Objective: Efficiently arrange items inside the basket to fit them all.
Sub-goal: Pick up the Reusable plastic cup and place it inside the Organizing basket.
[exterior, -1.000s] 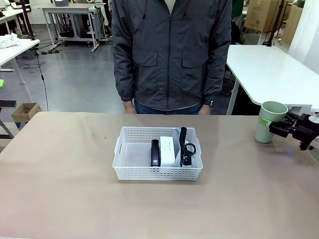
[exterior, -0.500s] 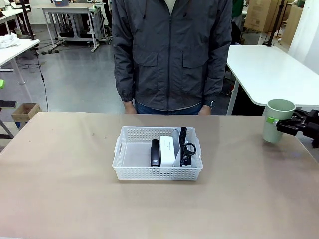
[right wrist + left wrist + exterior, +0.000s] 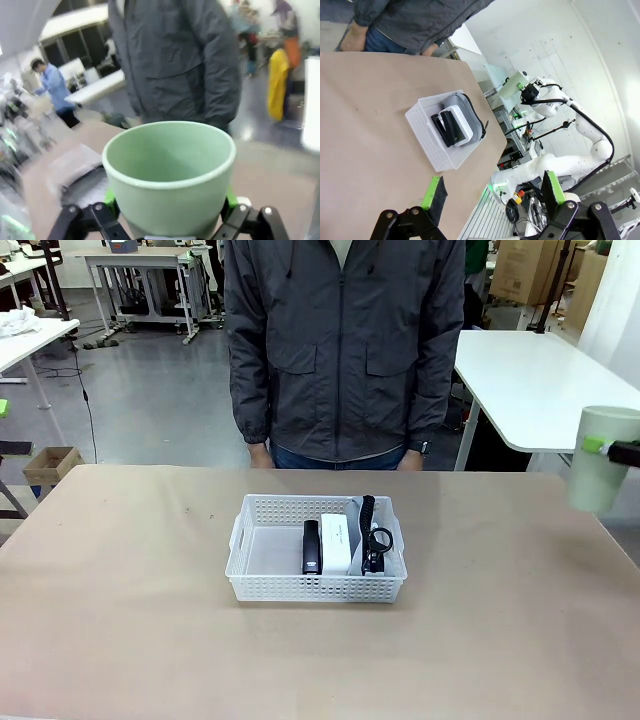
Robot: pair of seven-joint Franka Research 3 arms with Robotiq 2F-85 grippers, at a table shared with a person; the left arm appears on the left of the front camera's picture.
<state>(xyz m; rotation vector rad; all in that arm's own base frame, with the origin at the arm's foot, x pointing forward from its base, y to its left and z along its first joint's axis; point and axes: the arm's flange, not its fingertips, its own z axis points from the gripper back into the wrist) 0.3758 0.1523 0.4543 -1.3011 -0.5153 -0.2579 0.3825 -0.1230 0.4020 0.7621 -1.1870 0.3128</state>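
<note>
Gripping the pale green cup [image 3: 600, 472] between its green pads, the right gripper [image 3: 170, 210] is holding it aloft at the table's [image 3: 120, 640] 3 o'clock edge — upright, off the surface. The white basket [image 3: 262, 585] is sitting mid-table, holding the black stapler [image 3: 312, 546], white box [image 3: 338, 542] and grey pouch [image 3: 461, 102]. The left gripper [image 3: 492, 192] is hanging spread wide — holding nothing.

Right gripper [image 3: 170, 212] clamps pale green cup [image 3: 170, 175]; person [image 3: 175, 60] behind.
</note>
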